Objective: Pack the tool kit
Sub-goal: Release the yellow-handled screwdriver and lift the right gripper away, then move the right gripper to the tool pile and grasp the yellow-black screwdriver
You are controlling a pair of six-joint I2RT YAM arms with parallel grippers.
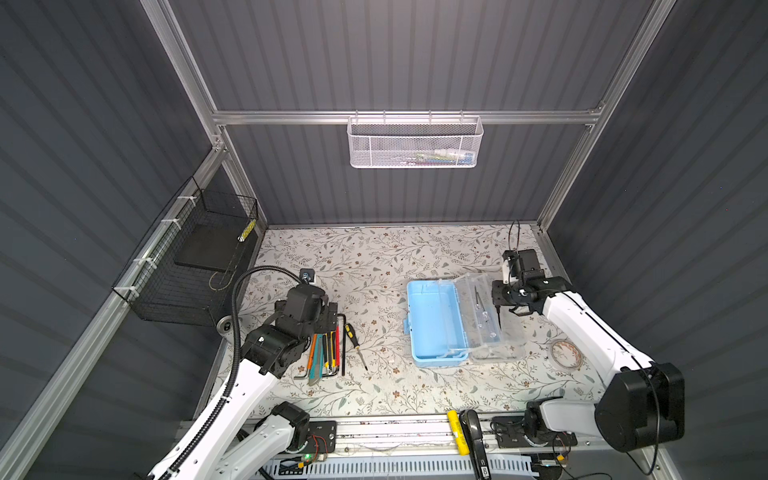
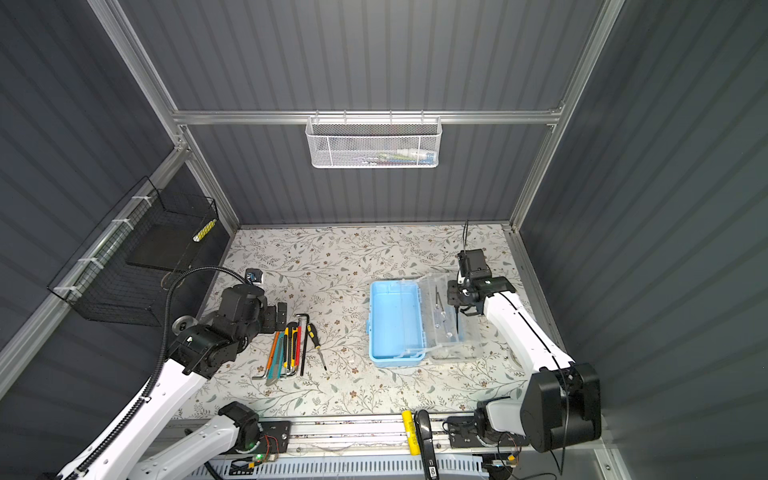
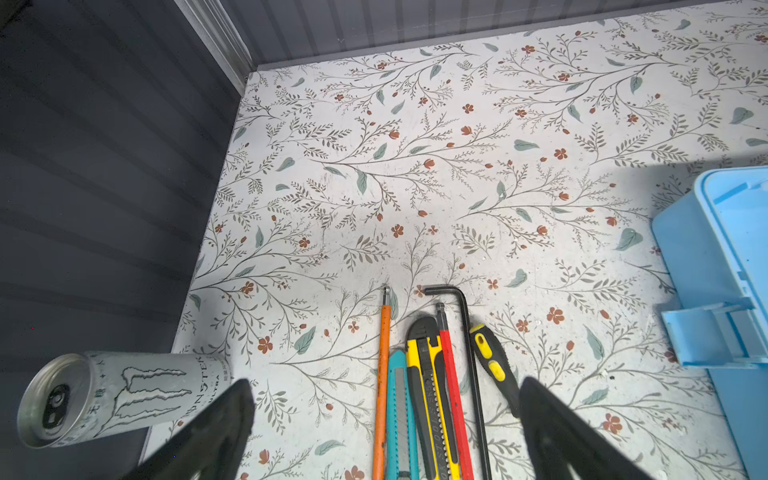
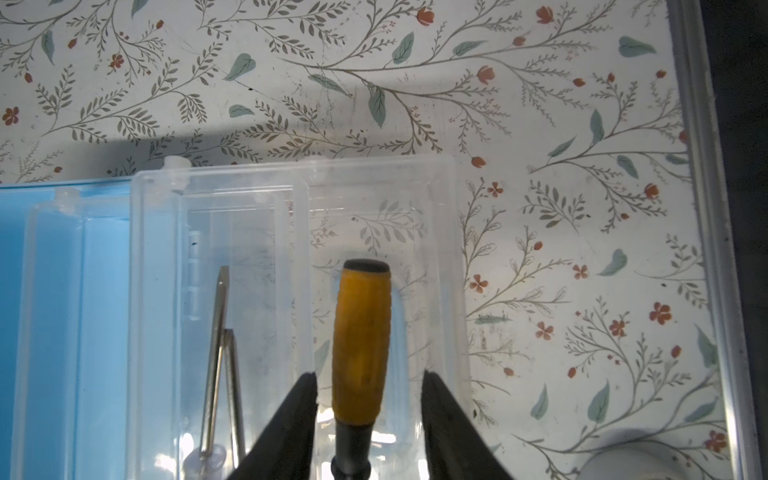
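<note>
Floral table (image 1: 374, 257): my right pincer (image 4: 370, 376) stands spread, an orange-handled tool (image 4: 361, 332) untouched between its fingers, the clear lid (image 4: 249, 199) of the tool kit (image 1: 432, 324) beneath; my left pincer (image 3: 386, 386) gapes above utility knives (image 3: 422, 374).

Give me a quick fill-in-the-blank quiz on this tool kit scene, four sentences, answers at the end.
1. The tool kit has a light blue base that is ___ of tools.
2. The left gripper and the right gripper both have their jaws ___.
3. The orange tool handle sits between the fingers of the ___ gripper.
4. The white mesh basket hangs on the ___ wall.

Missing words: empty; open; right; back.
</note>
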